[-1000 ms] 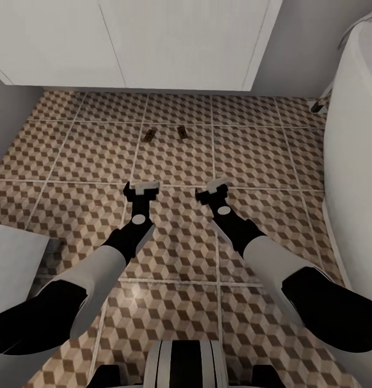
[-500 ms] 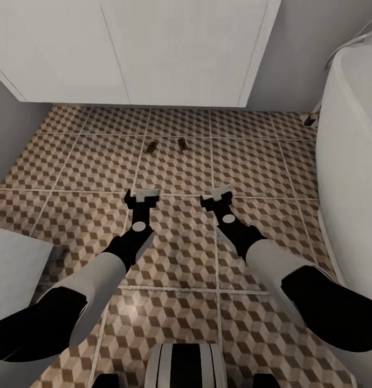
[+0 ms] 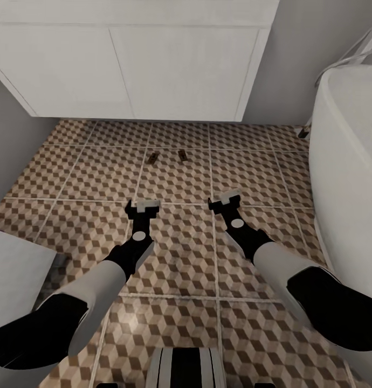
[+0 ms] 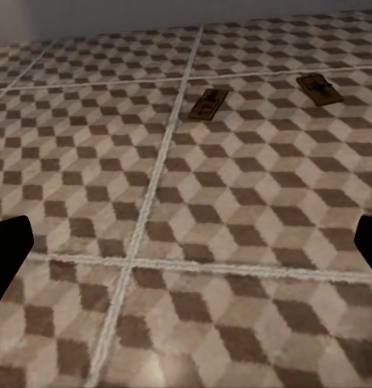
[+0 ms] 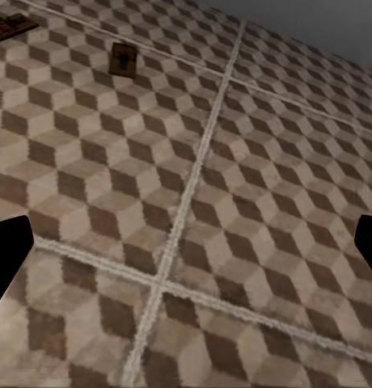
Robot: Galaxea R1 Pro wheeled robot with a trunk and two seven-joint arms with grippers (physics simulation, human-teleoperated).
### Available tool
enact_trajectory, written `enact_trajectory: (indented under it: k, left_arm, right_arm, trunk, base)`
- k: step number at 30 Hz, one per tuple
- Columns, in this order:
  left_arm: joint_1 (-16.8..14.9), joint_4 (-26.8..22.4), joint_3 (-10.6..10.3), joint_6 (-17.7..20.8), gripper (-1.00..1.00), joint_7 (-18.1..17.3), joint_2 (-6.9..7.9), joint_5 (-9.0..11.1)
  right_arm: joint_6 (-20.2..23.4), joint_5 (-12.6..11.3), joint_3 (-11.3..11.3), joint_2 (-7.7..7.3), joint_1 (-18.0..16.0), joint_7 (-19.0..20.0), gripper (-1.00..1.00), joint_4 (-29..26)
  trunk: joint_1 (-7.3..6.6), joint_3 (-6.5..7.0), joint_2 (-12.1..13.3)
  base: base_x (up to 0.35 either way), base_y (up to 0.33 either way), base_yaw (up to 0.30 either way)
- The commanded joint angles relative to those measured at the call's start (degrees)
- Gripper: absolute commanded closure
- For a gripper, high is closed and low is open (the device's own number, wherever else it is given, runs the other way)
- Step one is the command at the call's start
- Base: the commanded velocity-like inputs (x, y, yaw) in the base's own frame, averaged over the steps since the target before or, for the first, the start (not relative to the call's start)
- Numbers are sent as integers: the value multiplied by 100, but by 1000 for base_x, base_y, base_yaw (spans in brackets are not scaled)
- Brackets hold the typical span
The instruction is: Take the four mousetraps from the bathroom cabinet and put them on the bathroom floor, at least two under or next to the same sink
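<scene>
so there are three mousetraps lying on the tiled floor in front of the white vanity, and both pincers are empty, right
Not quite: two mousetraps, not three. The head view shows one and another lying apart on the tiled floor in front of the white vanity. The rest holds: the left pincer and right pincer are both open and empty.

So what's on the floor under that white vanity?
Two mousetraps lie on the tiled floor just in front of the vanity. The space beneath it is open.
</scene>
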Motion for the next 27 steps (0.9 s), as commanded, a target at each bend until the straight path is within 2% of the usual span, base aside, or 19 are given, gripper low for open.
enact_trajectory:
  k: [1,13,27]
  left_arm:
    - [-2,28,-48,-11,-100,44,4,18]
    - [75,182,-48,-12,-100,-243,-10,23]
    - [210,353,-48,-51,-100,-334,-22,25]
  right_arm:
    - [-43,-44,49,-11,1,-24,-100,10]
    - [-352,-44,45,-77,52,249,-100,308]
    - [-930,-56,43,-84,171,314,-100,802]
  trunk:
    - [-3,20,0]
    - [-34,285,16]
    - [-70,596,35]
  base:
    - [0,0,0]
    - [0,0,0]
    - [0,0,0]
